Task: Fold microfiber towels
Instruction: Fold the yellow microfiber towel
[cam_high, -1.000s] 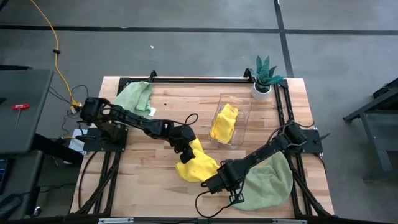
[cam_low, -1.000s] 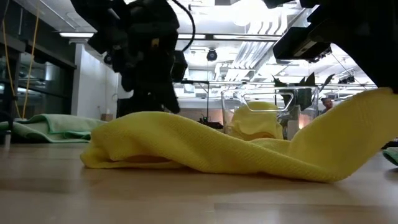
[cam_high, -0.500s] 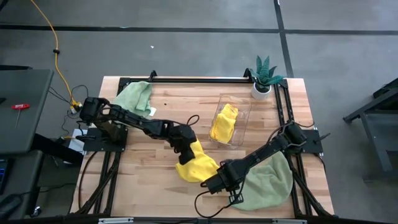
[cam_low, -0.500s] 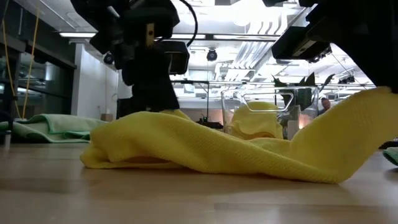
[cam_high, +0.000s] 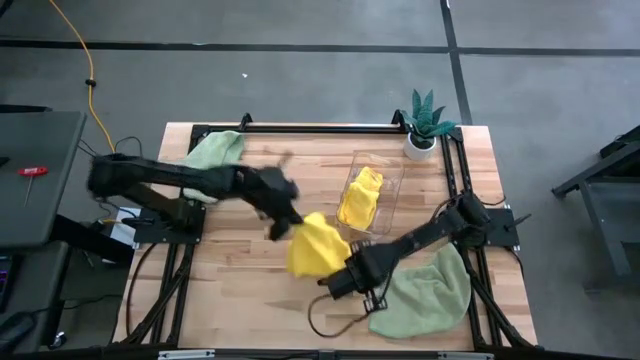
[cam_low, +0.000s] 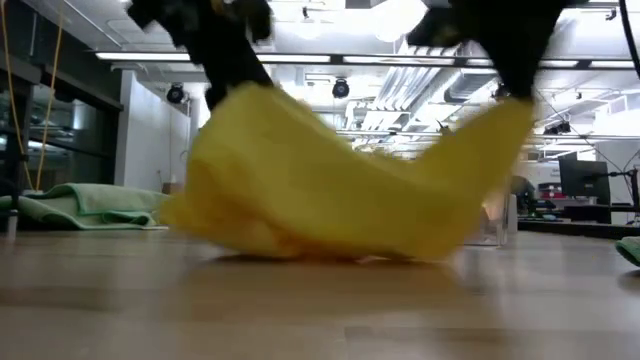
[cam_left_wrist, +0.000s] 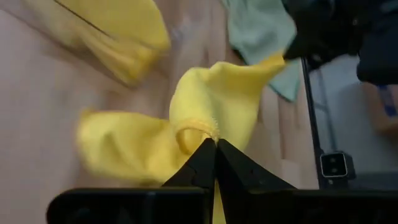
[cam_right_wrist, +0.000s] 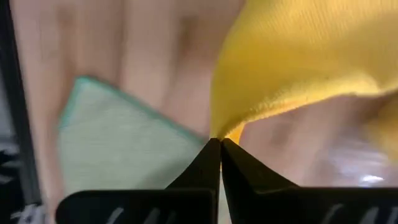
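A bright yellow microfiber towel (cam_high: 316, 247) hangs bunched between my two grippers over the middle of the table. In the low view the yellow towel (cam_low: 320, 190) sags in the middle, its lowest folds at the tabletop. My left gripper (cam_high: 292, 227) is shut on its left end, and my right gripper (cam_high: 346, 273) is shut on its right end. A pale green towel (cam_high: 425, 290) lies flat at the near right. Another green towel (cam_high: 216, 152) lies crumpled at the far left. My left gripper pinches a bunched fold at the towel's edge (cam_left_wrist: 202, 132) between its two shut fingers, slanting down from the table's left. That end is lifted and the cloth hangs slack below. My right gripper pinches the towel's other end by an edge (cam_right_wrist: 231, 127) between its shut fingers, pointing down from above. The cloth hangs slack from there.
A clear plastic bin (cam_high: 385, 205) holding another yellow towel (cam_high: 360, 195) stands right of centre. A small potted plant (cam_high: 428, 120) stands at the far right corner. Bare wood lies at the near left.
My left gripper has taken hold of the towel's left end and risen quickly, swinging a little toward the far edge. My right gripper has risen slightly with the right end. The towel has gone from a low heap on the table to hanging between both grippers.
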